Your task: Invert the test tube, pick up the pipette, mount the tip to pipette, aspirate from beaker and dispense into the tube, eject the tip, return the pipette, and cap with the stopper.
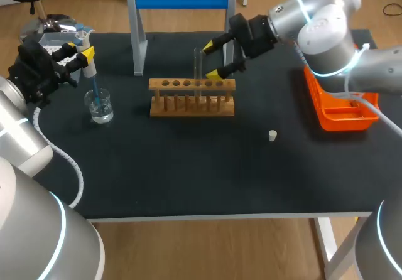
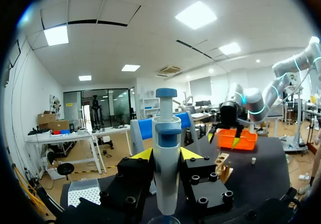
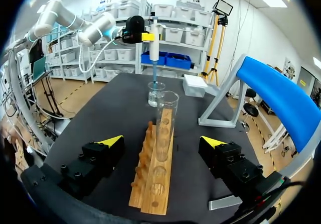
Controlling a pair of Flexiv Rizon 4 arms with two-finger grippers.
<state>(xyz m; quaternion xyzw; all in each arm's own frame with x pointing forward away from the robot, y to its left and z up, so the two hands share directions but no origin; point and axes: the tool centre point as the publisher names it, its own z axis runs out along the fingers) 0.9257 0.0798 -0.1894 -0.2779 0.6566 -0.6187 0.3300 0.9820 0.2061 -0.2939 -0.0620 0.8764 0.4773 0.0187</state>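
**Pipette in the beaker, tube upright in the rack**

Head view: the left pincer (image 1: 85, 46) pinches the pipette (image 1: 92, 73), whose blue tip reaches down into the beaker (image 1: 100, 106) under it. The right pincer (image 1: 211, 61) is spread on either side of the test tube (image 1: 198, 70), which stands upright in the wooden rack (image 1: 191, 96). The stopper (image 1: 272, 135) lies on the desk (image 1: 188, 173), well apart from both.

Left wrist view: both fingers press the pipette's body.

Right wrist view: the tube stands between the spread fingers and touches neither.

Left arm (image 1: 25, 142) sits low at the desk's (image 1: 188, 167) left side, claw (image 1: 84, 49) clamped on the upright pipette (image 1: 92, 74). Right arm (image 1: 326, 29) stretches in toward the middle, claw (image 1: 211, 61) wide open, yellow tips well apart.
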